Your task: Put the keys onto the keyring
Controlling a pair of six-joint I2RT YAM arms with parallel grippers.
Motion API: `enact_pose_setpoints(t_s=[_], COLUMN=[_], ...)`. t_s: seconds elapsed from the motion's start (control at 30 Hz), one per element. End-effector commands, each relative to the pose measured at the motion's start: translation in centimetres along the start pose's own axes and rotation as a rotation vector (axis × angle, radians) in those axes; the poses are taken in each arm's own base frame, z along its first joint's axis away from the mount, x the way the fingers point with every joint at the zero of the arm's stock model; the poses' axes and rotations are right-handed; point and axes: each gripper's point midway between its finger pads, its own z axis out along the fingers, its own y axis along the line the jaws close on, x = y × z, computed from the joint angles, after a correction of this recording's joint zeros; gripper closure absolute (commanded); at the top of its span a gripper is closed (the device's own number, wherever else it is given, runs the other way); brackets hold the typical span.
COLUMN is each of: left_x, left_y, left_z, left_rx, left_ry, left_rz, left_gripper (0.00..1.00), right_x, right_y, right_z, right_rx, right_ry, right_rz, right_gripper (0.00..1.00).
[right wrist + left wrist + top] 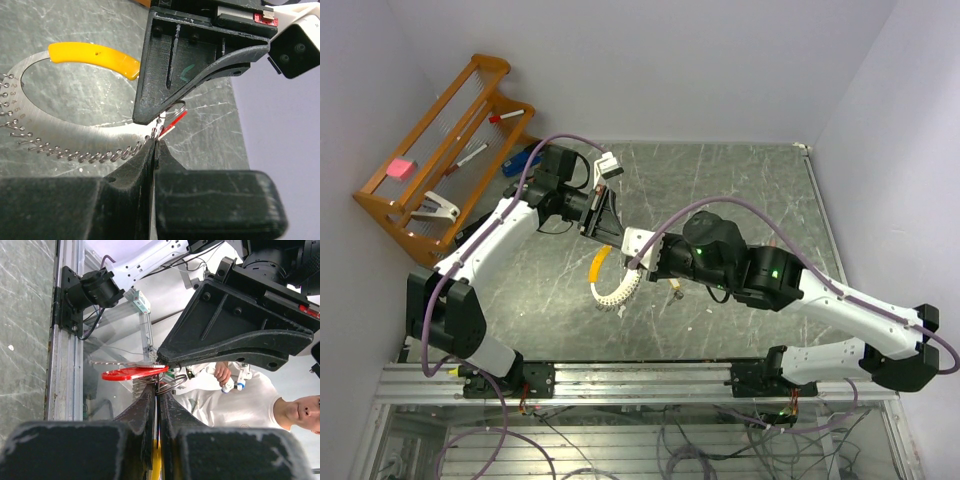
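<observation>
**Top view.** Any writing here is too small to read. The keyring (619, 292) hangs in the air over mid-bench, a pale beaded arc with a curved yellow tag (599, 266). The left arm (485, 245) and right arm (840, 300) meet just above it. A tiny yellowish piece, seemingly the brass key (675, 289), lies just right of the ring under the right arm. The bench (740, 190) is grey-green with white marble veins, and pale walls close it on 3 sides. A wooden rack (430, 160) leans in the far left corner, holding pens and a pink block.

**Left wrist view.** The left fingers (152, 396) stand narrow, with only a slit between them. Their tips are at a thin wire loop (173, 382) and the red key (131, 373), which lies flat and juts left. The right fingers (170, 356) touch the same spot from above. I cannot tell which pair grips the key. Past the bench edge is a person (225, 405) in a white shirt.

**Right wrist view.** Small stamped digits (14, 97) run along the keyring's flat silvery band beside a row of wire hooks (85, 156), but they are too small to read surely. The tag is glossy yellow-orange and sits on the band's upper arc. The right fingers are pressed fully together, their tips at the red key, seen edge-on just off the hooked rim. The black tip of the left fingers meets it from above.
</observation>
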Motion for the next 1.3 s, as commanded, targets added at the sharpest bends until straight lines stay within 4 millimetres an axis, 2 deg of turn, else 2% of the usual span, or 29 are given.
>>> enact_pose_setpoints(t_s=[0.0,0.73,1.27], left_x=[-0.3,0.0,-0.2], left_y=[-1.5,-1.6,-1.5], left_z=[0.1,0.1,0.1], left_rx=[0.05,0.035,0.032], left_ry=[0.021,0.016,0.014], left_rz=[0.001,0.01,0.008], left_gripper=[0.93,0.93,0.93], right_x=[-0.2,-1.1,-1.2], right_y=[0.0,-0.9,-0.4], right_z=[0.1,0.7,0.7], right_rx=[0.011,0.055,0.042], right_ry=[0.012,0.0,0.011], right_rz=[-0.028,-0.06,-0.083], right_gripper=[1.0,1.0,1.0])
